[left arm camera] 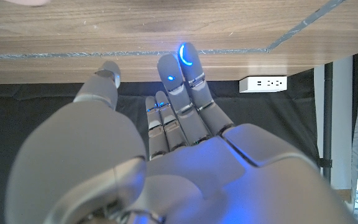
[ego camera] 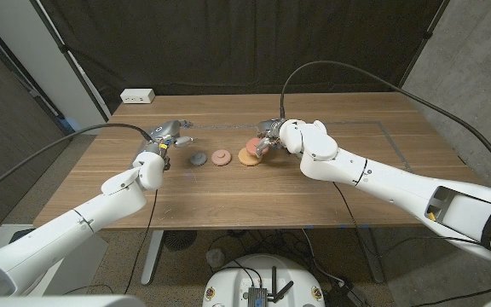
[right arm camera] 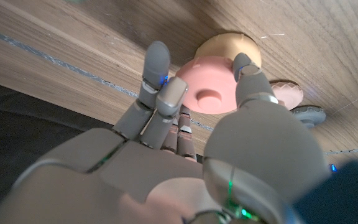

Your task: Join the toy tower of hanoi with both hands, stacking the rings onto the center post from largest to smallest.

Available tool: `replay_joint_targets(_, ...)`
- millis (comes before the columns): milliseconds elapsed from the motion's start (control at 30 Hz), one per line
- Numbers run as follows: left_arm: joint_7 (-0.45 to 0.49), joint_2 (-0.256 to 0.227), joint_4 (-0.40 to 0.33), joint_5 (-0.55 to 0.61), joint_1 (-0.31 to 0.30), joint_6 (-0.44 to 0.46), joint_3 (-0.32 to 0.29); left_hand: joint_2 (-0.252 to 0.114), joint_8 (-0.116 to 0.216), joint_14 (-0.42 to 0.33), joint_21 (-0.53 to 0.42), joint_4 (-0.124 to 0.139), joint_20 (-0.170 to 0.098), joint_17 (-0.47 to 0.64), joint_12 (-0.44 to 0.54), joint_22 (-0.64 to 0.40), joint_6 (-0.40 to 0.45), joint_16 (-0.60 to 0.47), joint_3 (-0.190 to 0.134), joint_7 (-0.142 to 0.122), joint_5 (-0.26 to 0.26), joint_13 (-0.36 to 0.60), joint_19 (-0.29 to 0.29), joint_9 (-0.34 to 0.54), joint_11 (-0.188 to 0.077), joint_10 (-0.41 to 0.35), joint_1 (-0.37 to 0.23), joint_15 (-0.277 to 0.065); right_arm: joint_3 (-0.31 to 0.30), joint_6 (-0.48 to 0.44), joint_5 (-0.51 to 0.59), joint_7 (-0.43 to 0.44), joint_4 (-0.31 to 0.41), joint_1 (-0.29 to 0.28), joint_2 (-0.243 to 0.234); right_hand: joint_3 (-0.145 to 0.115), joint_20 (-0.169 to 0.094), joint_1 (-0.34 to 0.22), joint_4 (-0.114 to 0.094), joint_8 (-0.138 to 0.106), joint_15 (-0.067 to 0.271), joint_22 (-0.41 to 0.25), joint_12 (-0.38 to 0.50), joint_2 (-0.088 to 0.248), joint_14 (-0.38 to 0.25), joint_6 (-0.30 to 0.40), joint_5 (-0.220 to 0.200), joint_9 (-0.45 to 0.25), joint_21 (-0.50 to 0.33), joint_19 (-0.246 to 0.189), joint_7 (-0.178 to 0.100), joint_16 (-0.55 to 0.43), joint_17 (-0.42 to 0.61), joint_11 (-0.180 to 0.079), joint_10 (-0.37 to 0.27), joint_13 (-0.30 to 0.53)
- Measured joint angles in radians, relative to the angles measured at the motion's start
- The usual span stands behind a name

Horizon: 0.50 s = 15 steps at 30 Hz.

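Head view: the right hand (ego camera: 265, 145) sits at the tan ring (ego camera: 248, 156) on the bench (ego camera: 314, 196), a pink ring (ego camera: 221, 158) and grey ring (ego camera: 198, 159) beside it. Left wrist view: the left hand (left arm camera: 166, 143) is open, fingers (left arm camera: 191, 81) spread, empty. Right wrist view: right fingers (right arm camera: 157, 78) pinch a pink piece (right arm camera: 207, 93) above the tan ring; best lowered level and centred.

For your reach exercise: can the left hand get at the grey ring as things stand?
Probably yes: the left hand is open beside the grey ring, with bare table between them.
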State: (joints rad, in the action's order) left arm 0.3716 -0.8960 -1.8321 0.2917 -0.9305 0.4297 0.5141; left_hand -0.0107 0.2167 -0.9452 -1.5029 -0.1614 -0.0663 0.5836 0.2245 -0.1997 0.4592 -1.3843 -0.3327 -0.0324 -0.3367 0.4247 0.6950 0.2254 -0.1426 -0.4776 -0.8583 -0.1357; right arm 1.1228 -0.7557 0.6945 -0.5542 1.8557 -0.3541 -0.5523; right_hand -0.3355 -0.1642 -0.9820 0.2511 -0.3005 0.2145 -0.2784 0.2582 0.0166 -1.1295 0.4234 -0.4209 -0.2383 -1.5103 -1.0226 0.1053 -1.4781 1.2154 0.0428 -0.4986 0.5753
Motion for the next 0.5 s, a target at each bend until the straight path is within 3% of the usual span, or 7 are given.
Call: replay_joint_targets(500,0.020,-0.005,0.017,-0.020,-0.021,-0.040,-0.027,0.000,0.000,-0.009,-0.007,-0.004,0.000,-0.005,0.000,0.000,0.010,0.000,-0.004,0.000,0.000,0.005,0.008,0.000,0.004,-0.004,0.000,-0.002,0.026,0.008,0.005,-0.006,-0.051,0.024,0.047,-0.003,0.000,0.000,0.003,0.001,0.000,0.005,-0.004,0.000,0.000,0.002,0.002,0.000,0.000,0.000,0.002,0.007,0.000,0.000,0.000,0.000)
